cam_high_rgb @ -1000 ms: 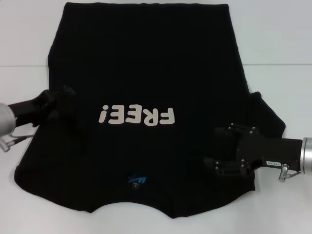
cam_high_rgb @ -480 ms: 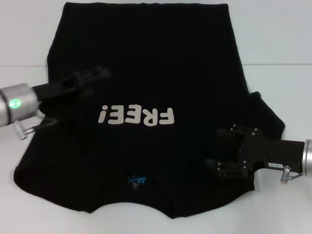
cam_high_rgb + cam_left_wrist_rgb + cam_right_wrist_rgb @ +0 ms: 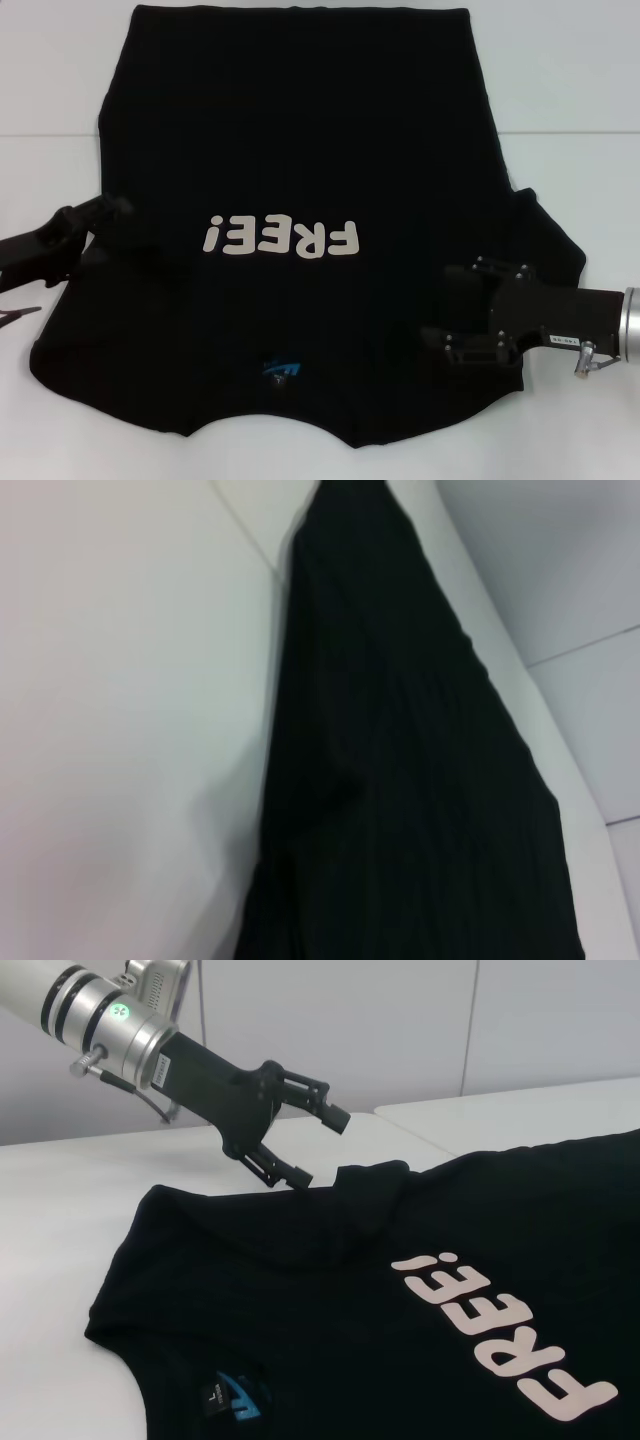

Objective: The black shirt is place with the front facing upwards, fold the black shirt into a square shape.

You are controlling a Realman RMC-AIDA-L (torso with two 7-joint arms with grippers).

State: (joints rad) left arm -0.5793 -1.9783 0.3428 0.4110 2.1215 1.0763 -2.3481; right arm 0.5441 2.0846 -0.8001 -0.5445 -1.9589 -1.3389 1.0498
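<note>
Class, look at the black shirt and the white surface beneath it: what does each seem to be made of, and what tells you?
The black shirt: matte knit cloth, probably cotton; it drapes and wrinkles softly. The table: smooth, hard white panels, possibly laminate; a straight seam shows.

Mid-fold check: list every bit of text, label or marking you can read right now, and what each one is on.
"FREE!": bold white print on the chest of the black shirt, upside down in the head view.
Blue neck label inside the shirt's collar: carries a small mark, too small to read.
White sticker on the right tool: print too small to read.
Left tool: no text visible.
</note>
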